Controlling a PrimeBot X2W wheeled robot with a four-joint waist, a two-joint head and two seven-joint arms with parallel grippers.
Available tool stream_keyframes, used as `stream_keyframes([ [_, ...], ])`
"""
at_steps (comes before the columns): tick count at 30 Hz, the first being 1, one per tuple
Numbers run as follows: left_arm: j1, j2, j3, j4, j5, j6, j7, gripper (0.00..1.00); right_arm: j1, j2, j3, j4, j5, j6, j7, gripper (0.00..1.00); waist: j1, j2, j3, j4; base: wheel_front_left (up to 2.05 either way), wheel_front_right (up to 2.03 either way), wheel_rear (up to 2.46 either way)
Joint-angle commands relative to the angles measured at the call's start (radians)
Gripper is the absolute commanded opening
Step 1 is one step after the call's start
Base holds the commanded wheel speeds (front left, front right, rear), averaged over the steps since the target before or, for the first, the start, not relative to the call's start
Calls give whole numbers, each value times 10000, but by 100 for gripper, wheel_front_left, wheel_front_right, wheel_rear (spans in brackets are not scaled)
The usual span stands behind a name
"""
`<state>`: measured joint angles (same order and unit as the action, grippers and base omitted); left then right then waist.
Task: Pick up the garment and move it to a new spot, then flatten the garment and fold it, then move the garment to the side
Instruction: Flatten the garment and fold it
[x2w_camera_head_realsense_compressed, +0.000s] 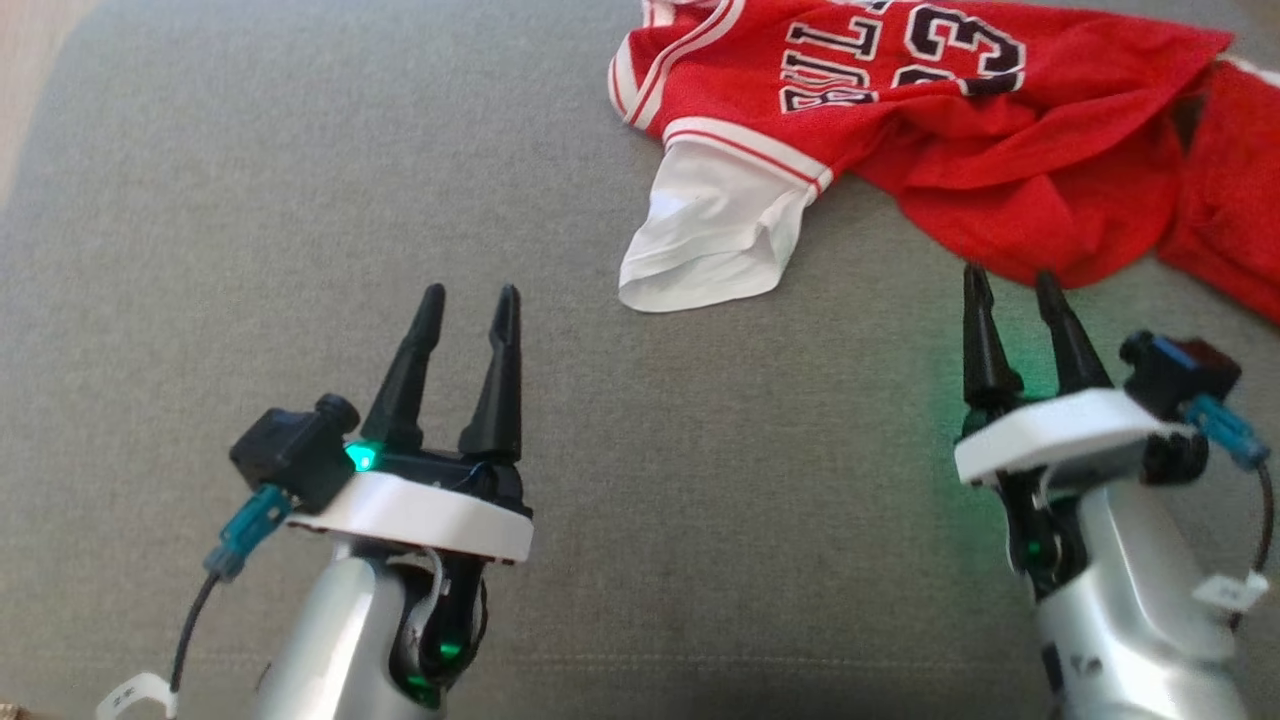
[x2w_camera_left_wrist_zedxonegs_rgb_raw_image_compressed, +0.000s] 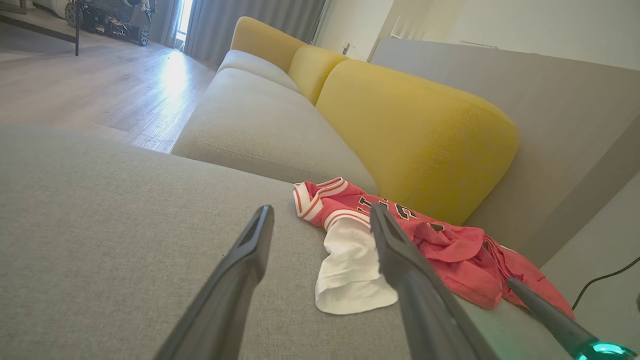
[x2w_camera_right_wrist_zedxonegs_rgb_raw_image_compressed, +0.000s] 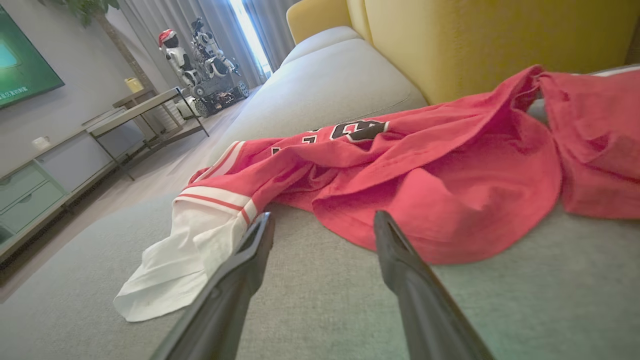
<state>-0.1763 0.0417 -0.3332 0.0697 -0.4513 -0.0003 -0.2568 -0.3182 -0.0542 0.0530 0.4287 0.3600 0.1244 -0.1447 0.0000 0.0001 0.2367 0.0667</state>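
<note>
Head view: on the red jersey (x2w_camera_head_realsense_compressed: 1000, 150) we read black letters (x2w_camera_head_realsense_compressed: 830, 75) edged in white, "BUL"; the rest of the word is cut off by the top edge. Next to them are large digits (x2w_camera_head_realsense_compressed: 965, 40) we take for "23", cut by the top edge.

Right wrist view: part of the digits shows, not readable whole. The green screen (x2w_camera_right_wrist_zedxonegs_rgb_raw_image_compressed: 20, 65) carries a line of script, illegible.

The white tag (x2w_camera_head_realsense_compressed: 1230, 592) low on the right of the head view has print too small for us to read.

left claw (x2w_camera_head_realsense_compressed: 468, 292) open, right claw (x2w_camera_head_realsense_compressed: 1010, 276) open, both empty
</note>
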Motion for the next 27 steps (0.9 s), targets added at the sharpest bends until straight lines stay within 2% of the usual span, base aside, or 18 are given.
stream_keyframes([
  [1, -466, 85, 220, -315, -44, -38, -49, 100, -632, 38, 265, -47, 70, 63, 13, 100, 0, -1, 237, 203, 0, 0, 0],
  [6, -579, 85, 127, -290, -45, -56, -49, 100, -1468, 38, 246, 913, 721, 63, 208, 100, 0, -1, 519, 465, 0, 0, 0],
  [15, -847, 85, 24, -305, -6, -20, -49, 100, -2685, 39, 193, 2323, 1133, 63, 42, 100, 0, -1, 1032, 902, 0, 0, 0],
  [27, -1121, 85, -130, -312, -61, 9, -49, 100, -3861, 39, -587, 3569, 1042, 63, -365, 100, 0, -1, 1410, 1239, 0, 0, 0],
])
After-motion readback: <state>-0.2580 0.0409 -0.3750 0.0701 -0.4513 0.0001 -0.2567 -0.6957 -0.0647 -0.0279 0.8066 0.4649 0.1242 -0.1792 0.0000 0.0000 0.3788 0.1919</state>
